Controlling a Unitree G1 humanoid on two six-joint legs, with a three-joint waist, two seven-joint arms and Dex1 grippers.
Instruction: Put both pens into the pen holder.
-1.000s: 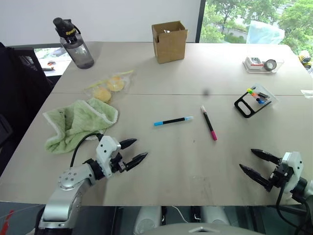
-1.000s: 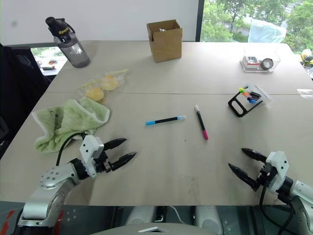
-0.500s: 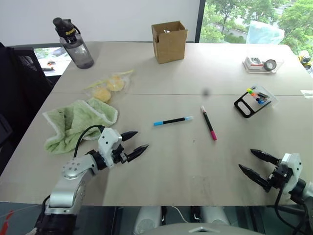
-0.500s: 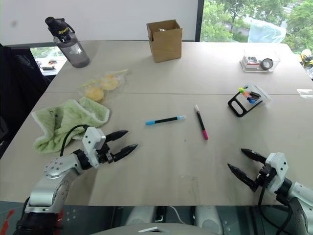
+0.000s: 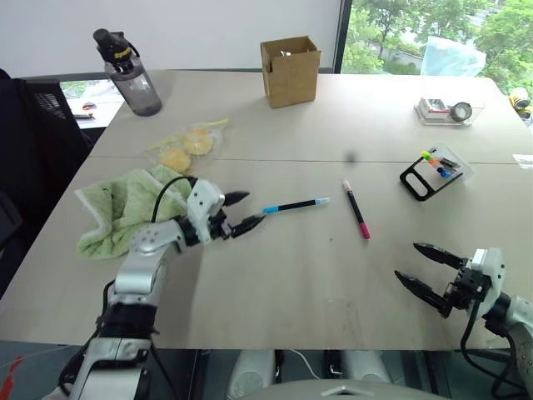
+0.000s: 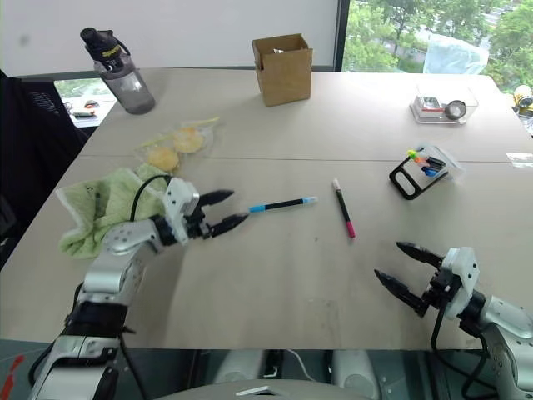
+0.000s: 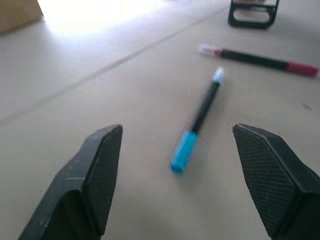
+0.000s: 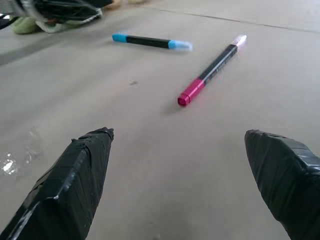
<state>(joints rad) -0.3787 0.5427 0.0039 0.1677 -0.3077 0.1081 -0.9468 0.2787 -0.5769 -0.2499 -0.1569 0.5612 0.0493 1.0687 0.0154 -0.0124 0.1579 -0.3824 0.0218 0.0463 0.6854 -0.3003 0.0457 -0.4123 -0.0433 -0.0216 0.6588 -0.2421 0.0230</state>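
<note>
Your left gripper (image 5: pixel 241 211) stands with its two black fingers spread wide and nothing between them, its tips just short of the near end of the blue-ended pen (image 5: pixel 295 205), which lies flat on the table (image 5: pixel 275 292) at its 3 o'clock in the head view (the left wrist view shows that pen lying between the lines of the two fingers, untouched). At 3 o'clock of that pen, a little apart, lies the magenta-ended pen (image 5: pixel 356 210), its white tip toward the far edge. Your right gripper (image 5: pixel 425 267) is likewise splayed and empty, low over the near right of the table, with the magenta-ended pen at its 11 o'clock, well apart. The pen holder (image 5: pixel 431 174) stands at 2 o'clock of the magenta-ended pen, short coloured markers (image 5: pixel 440 162) inside. A green cloth (image 5: pixel 125 208) lies just behind your left arm; a cardboard box (image 5: pixel 290 70) and a water bottle (image 5: pixel 127 73) stand near the far edge.
</note>
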